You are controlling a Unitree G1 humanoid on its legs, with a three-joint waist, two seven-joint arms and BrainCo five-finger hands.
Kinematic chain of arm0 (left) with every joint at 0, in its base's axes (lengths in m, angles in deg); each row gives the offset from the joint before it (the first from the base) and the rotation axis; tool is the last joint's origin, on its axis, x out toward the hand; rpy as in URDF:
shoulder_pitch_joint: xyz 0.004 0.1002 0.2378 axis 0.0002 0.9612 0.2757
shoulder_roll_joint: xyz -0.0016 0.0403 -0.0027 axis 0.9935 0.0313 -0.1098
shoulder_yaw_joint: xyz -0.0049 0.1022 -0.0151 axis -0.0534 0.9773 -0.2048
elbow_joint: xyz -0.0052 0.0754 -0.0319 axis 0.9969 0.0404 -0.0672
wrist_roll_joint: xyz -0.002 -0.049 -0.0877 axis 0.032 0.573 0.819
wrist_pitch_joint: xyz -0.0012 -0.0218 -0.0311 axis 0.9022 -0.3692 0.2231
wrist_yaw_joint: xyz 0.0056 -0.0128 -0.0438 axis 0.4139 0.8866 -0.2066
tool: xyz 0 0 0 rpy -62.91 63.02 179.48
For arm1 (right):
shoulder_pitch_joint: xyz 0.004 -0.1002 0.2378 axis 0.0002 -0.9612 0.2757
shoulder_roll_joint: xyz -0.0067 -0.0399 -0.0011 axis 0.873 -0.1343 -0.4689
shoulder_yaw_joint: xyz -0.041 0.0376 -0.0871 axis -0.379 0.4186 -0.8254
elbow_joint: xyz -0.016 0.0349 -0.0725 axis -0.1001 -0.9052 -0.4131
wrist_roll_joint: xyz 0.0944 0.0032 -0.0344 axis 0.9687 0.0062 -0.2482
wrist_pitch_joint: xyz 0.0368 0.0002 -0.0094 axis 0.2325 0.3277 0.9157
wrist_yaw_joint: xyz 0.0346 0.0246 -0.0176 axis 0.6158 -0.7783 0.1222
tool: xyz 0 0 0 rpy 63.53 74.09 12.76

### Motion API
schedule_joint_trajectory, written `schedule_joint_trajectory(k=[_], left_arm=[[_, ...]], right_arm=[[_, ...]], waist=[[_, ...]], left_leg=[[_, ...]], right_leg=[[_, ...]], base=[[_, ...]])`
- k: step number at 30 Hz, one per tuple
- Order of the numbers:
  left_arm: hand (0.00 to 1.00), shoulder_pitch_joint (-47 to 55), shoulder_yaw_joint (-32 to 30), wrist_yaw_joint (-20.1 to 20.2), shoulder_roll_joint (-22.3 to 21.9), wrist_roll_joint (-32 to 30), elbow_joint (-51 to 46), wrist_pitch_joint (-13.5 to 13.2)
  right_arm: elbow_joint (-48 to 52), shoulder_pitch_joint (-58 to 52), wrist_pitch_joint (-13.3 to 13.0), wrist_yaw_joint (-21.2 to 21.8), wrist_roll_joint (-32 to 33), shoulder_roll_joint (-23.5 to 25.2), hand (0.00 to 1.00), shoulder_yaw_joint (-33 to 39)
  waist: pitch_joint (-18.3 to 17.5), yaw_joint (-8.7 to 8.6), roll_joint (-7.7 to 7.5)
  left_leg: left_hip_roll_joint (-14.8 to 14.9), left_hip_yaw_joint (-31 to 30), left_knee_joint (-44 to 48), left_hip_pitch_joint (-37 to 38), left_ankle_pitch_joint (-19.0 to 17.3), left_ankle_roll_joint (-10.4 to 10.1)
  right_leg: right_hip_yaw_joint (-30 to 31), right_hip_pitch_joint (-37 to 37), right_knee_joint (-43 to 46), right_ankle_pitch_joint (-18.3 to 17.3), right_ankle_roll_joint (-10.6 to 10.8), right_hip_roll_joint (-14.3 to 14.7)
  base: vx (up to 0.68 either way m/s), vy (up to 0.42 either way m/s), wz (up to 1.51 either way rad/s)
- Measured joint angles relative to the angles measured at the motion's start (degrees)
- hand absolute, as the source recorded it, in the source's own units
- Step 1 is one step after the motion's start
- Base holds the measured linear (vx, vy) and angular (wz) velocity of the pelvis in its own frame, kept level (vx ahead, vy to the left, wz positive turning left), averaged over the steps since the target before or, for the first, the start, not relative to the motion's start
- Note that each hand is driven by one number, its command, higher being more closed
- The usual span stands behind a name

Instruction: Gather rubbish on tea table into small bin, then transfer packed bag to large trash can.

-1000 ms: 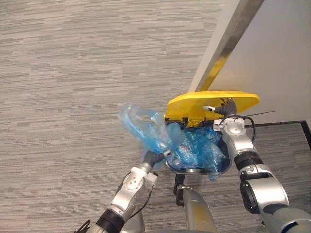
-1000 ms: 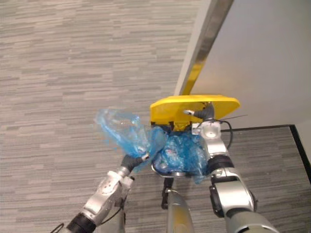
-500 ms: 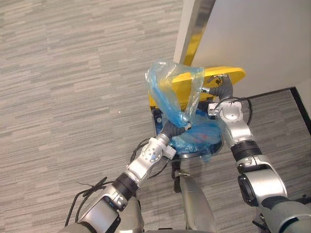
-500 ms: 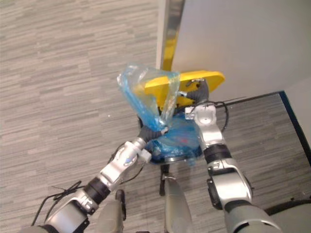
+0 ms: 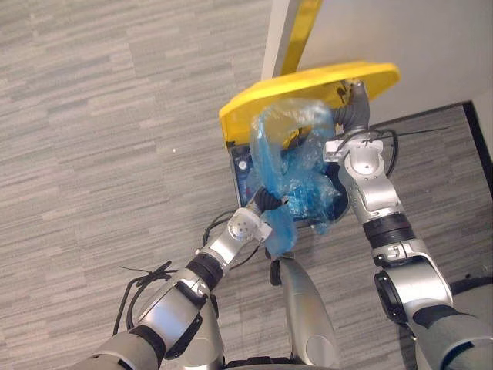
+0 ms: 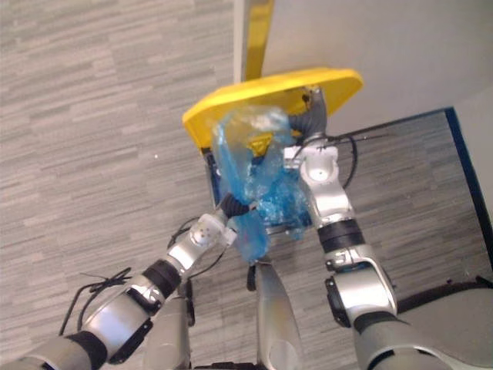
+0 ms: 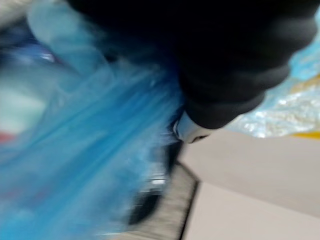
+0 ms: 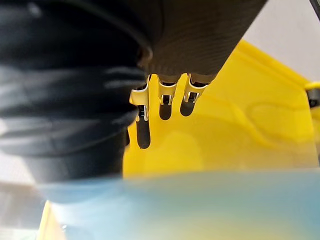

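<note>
Here, in the left eye view, the left hand (image 5: 266, 202) has its fingers closed on the bunched neck of the blue rubbish bag (image 5: 271, 166). The bag stands up over the open mouth of the large trash can (image 5: 240, 171), with part of it hanging outside the near rim. The right hand (image 5: 356, 108) props the yellow lid (image 5: 254, 104) up from beneath.

The right eye view shows the same layout, with the can against the wall (image 6: 370, 38) on grey carpet (image 6: 92, 116).

In the left wrist view, blue film streams past the hand's cover.

In the right wrist view, straight fingers (image 8: 142, 131) press flat on the lid's underside, grasping nothing.

To drop the bag cleanly, the left hand should probably carry it further in over the opening — past the near rim — before letting go, so the hanging tail falls inside. The lid must not come down until the left hand is out.
</note>
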Motion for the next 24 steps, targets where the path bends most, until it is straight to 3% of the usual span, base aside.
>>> schedule_joint_trajectory(k=[1,2,10,24], left_arm=[[1.0,0.0,-1.6,-0.1,-0.6,-0.5,0.0,0.0],[0.0,0.0,-2.0,-0.2,-0.7,-0.8,0.0,0.0],[0.0,0.1,-6.4,-1.4,-2.9,-4.4,1.4,1.3],[0.0,0.9,-6.5,-2.7,-5.4,-5.5,-1.3,1.4]], right_arm=[[0.4,0.0,0.0,-0.5,0.0,0.6,0.0,0.0],[0.7,0.0,0.0,-0.6,0.1,0.7,0.0,0.0],[7.2,-1.9,-0.5,-0.9,1.1,1.1,0.0,0.0],[8.0,-4.5,-0.5,-0.8,0.8,1.3,0.0,-0.1]], waist=[[0.0,-0.01,0.0],[0.0,0.01,0.0],[0.0,0.46,0.01],[-0.3,1.9,0.03]], left_leg=[[0.1,0.0,0.2,-0.4,-0.1,-0.1],[0.2,0.1,0.2,-0.6,-0.1,-0.1],[1.4,0.0,1.4,-4.4,-0.3,-0.7],[1.4,0.0,-0.2,-2.8,1.1,-1.7]], right_leg=[[0.0,-0.3,0.0,0.0,0.0,0.1],[0.0,-0.5,0.0,0.0,0.0,0.1],[-1.0,-4.0,0.5,0.3,-0.5,0.4],[-1.3,-3.1,0.8,0.4,-0.6,0.2]], base=[[0.0,0.0,0.0],[0.0,0.0,0.0],[0.0,-0.011,0.0],[0.0,-0.003,0.01]])
